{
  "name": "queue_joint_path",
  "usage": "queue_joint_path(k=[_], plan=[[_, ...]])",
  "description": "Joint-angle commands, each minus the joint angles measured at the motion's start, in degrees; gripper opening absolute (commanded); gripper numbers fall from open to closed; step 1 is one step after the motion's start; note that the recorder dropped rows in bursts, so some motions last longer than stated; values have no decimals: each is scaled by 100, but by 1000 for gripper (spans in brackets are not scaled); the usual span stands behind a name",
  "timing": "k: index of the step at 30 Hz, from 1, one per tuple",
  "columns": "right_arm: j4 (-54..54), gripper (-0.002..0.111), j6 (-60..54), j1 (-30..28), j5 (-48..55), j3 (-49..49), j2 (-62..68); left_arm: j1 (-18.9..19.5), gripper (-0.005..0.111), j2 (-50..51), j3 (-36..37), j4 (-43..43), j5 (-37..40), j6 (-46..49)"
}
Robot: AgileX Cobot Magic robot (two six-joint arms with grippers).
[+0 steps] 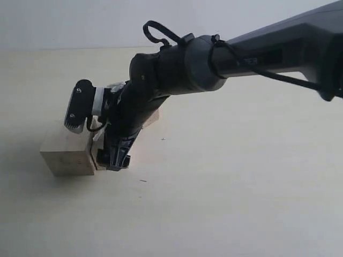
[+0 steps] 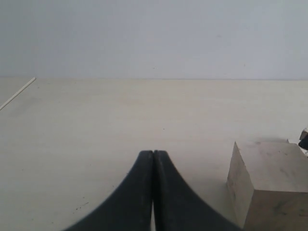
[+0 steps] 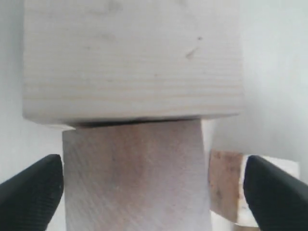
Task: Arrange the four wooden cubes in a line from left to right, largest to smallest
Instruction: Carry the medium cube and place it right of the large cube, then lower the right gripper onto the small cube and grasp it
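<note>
Right pincer (image 3: 154,192) is spread wide either side of a smaller cube (image 3: 134,173), nothing pinched. That cube is parked right against the largest cube (image 1: 67,152) at the desk's (image 1: 241,187) left, presumably as next in line. Left pincer (image 2: 153,156) is pressed together, empty.

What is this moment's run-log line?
right gripper: open around smaller pale wooden cube | large pale wooden cube: beside it | left gripper: shut, empty

— What colour is the right arm (image 1: 278,48)?
— Dark grey, round-jointed, with a black cable (image 1: 170,32) looped over it and a black wrist camera (image 1: 79,107) on a white mount.
— And at the ends?
— Black: right fingers (image 3: 33,192) ribbed, left fingers (image 2: 139,192) smooth, curved.
</note>
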Motion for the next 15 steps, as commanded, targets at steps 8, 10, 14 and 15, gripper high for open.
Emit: queue_joint_path(k=[8, 10, 14, 15], plan=[[-788, 102, 1491, -396, 275, -29, -2148, 18, 0, -32, -1, -43, -4, 22], [-946, 102, 2181, -699, 301, -29, -2252, 18, 0, -32, -1, -43, -4, 22], [-921, 102, 3743, -1213, 426, -29, -2025, 18, 0, -32, -1, -43, -4, 22], [-921, 102, 3953, -1257, 454, -29, -1931, 18, 0, -32, -1, -43, -4, 22]])
